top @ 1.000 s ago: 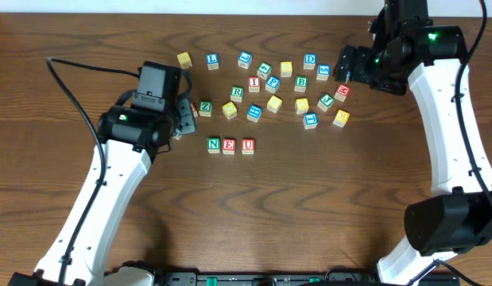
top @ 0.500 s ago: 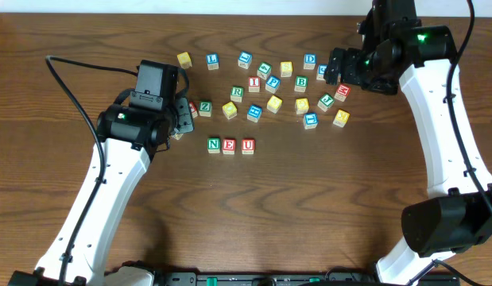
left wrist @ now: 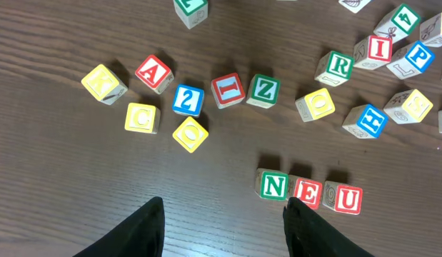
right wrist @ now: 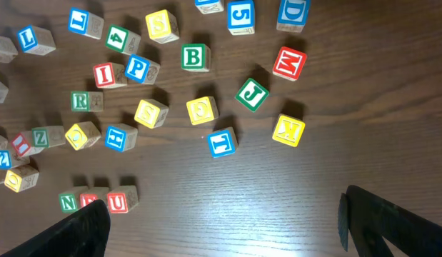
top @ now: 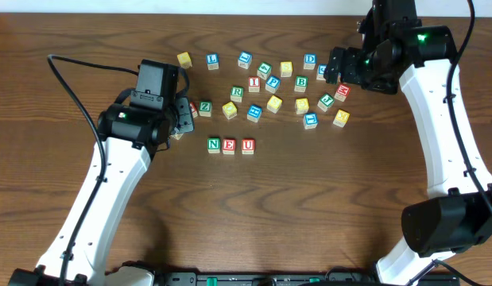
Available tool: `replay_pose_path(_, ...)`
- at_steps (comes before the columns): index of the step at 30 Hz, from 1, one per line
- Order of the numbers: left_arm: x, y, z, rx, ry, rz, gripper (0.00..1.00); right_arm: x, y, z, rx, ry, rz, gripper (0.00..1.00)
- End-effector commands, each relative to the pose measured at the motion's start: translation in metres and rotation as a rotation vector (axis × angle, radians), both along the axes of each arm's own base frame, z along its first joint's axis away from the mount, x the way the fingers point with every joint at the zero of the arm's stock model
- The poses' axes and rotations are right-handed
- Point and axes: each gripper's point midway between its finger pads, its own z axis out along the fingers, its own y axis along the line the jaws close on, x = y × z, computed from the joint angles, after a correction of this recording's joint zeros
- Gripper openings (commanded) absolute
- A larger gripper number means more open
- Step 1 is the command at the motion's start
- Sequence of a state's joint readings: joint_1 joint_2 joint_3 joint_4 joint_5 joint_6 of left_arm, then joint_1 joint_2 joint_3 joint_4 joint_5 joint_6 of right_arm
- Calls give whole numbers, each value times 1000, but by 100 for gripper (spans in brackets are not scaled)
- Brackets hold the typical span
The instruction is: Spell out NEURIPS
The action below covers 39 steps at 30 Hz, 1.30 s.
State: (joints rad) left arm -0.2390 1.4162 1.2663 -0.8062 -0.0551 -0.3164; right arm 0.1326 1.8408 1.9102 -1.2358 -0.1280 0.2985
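Note:
Three blocks stand in a row on the table: green N, red E, red U. They also show in the left wrist view as N, E, U. Loose among the cluster behind are green R, red I, blue P and a yellow S. My left gripper is open and empty, left of the row. My right gripper is open and empty, over the cluster's right end.
Several other letter blocks lie scattered behind the row: Z, yellow O, B, J, M, K. A small group with A and C lies at the left.
My right gripper has shifted a little to the left over the cluster's right end. The left arm has barely moved. No block has moved.

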Motion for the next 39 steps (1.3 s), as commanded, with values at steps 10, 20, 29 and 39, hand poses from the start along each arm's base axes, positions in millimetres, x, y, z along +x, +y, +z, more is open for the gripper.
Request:
replay_pose_path(10,3,2,-18,22,51,0,53,2,4,5,3,-23,24,99)
replay_pose_path(20,5,1,-18,20,45,0,53,1,4,5,2,-20,24,99)
replay_pose_path(29,5,2,-19,20,46,0,53,-5,14,-5,-1,6,48,99)
replay_pose_path(39,5,2,-19,20,47,0,53,-9,32,-16,-2,17,92,99)
